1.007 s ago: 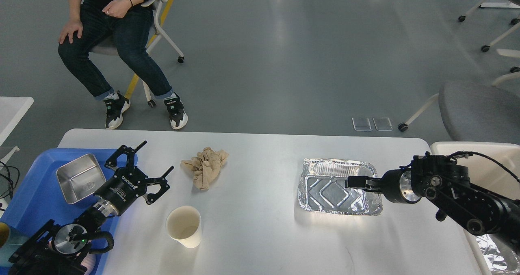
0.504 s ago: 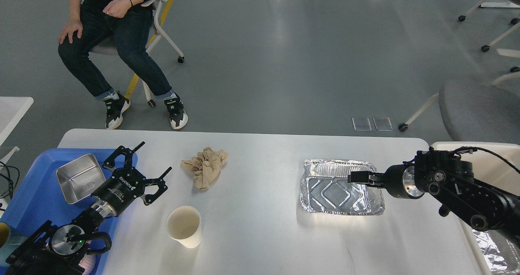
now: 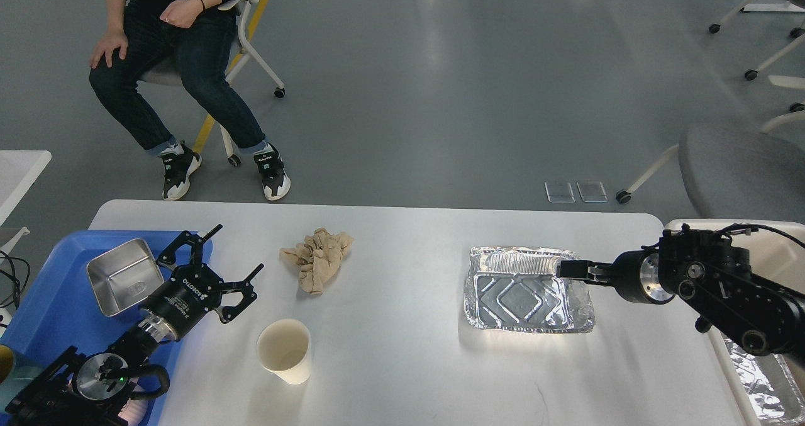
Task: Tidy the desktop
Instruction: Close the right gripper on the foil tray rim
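The white table (image 3: 402,237) fills the lower view; right gripper (image 3: 569,269), jaws over the foil tray (image 3: 528,291) rim at 3 o'clock; left gripper (image 3: 217,269) jaws wide

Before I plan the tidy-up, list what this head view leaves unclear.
- Right pincer: seen edge-on and dark over the foil tray; open or shut, touching the rim or not, cannot be told.
- Beige bin: cut off by the right edge and partly hidden by the right arm.
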